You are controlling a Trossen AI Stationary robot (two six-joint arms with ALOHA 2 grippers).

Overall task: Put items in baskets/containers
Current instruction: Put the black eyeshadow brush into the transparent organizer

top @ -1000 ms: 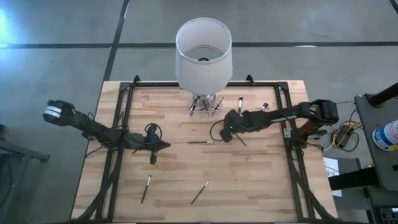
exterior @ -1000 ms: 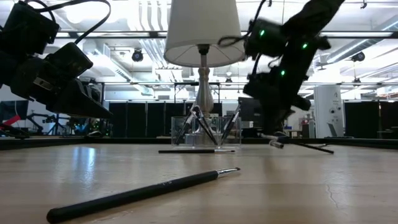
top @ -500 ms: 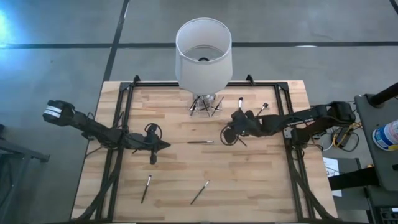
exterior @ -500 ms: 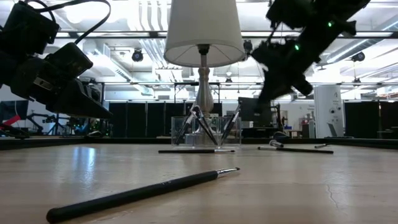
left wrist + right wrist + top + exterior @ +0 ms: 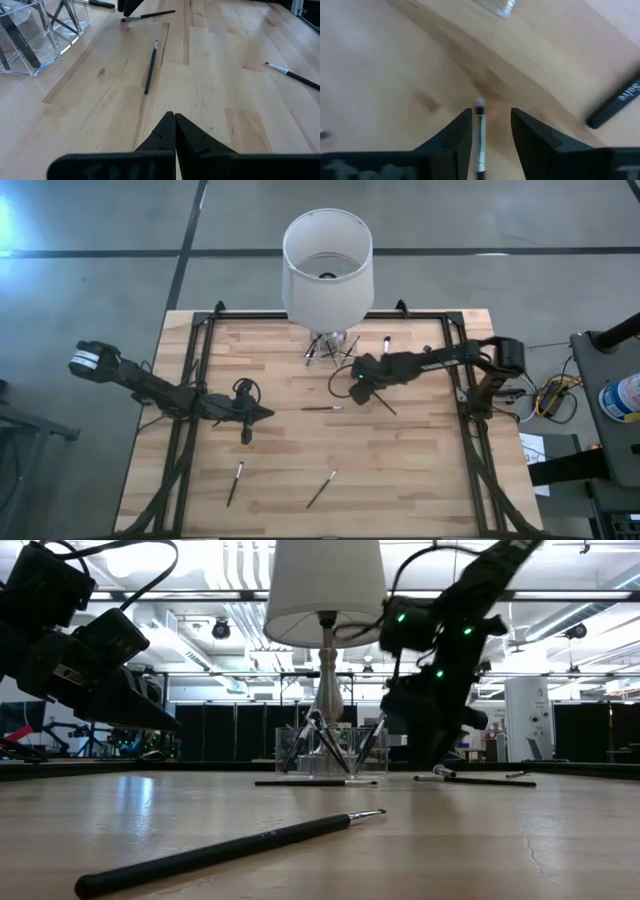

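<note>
Brush point(image 5: 480, 137), blurred and cut off, lies between the spread right pincer point(image 5: 489, 131) fingers; left pincer point(image 5: 174, 131) clenched.

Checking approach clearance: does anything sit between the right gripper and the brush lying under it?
Nothing visible does. The right gripper is open, one finger on each side of the brush, with another black handle off to the right. The left gripper waits elsewhere, shut.

I see a grey concrete floor point(image 5: 100, 240) crossed by dark lines around my wooden table point(image 5: 290, 450). Beyond it lies a big hall: white ceiling beams point(image 5: 200, 590), bright strip lights point(image 5: 235, 565), dark partitions point(image 5: 215, 735) and a white cabinet point(image 5: 527, 720).
</note>
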